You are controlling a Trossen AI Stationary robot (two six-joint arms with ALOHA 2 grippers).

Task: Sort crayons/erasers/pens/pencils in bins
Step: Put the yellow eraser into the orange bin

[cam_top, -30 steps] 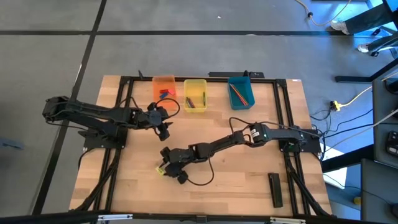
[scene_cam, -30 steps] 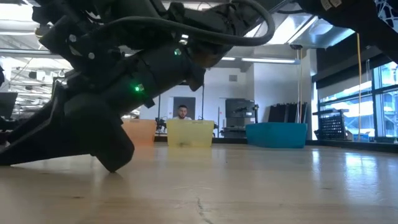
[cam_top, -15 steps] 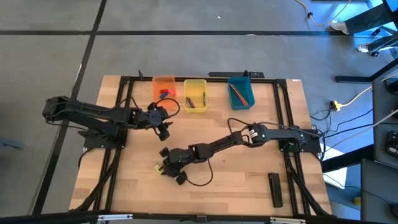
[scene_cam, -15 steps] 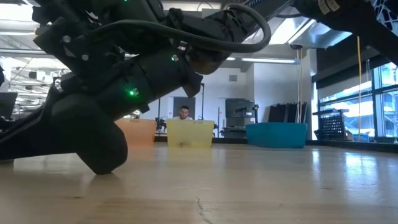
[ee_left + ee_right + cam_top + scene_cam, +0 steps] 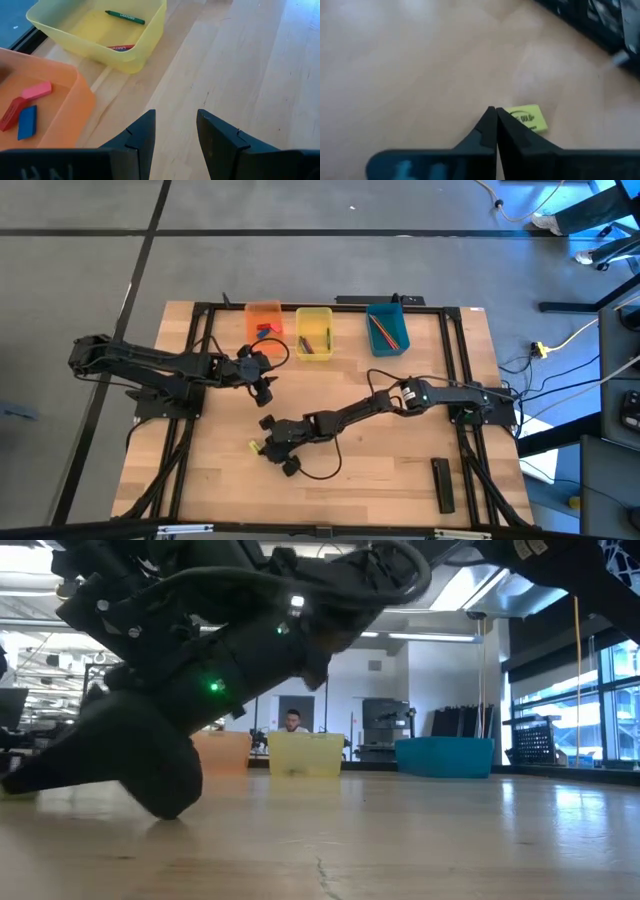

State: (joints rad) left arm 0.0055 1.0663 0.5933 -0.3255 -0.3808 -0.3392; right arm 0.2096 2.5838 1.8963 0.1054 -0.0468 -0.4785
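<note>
A yellow eraser [image 5: 527,118] lies flat on the wood in the table's near-left middle [image 5: 254,446]. My right gripper [image 5: 493,120] is down at the table right beside it, fingers shut with nothing between them [image 5: 264,448]. My left gripper [image 5: 175,134] hangs open over bare wood near the orange bin [image 5: 264,320], which holds red, blue and pink erasers [image 5: 22,107]. The yellow bin [image 5: 313,332] holds crayons [image 5: 125,16]. The teal bin [image 5: 387,326] holds pencils. My right gripper's shut fingers slant down toward the table's left edge. The outer side of one fingertip [image 5: 506,125] stands against the yellow eraser's near end [image 5: 514,117]; whether they touch, I cannot tell. The eraser lies flat on the table, outside the fingers.
The three bins stand in a row along the far edge. A long black flat bar [image 5: 443,483] lies near the table's near right corner. Bare wood spreads across the middle and near side of the table. A person [image 5: 293,721] shows in the room behind the bins.
My right gripper has shut, staying low at the same spot on the table. The yellow eraser has ended outside the fingers, shifted slightly toward the table's left edge.
</note>
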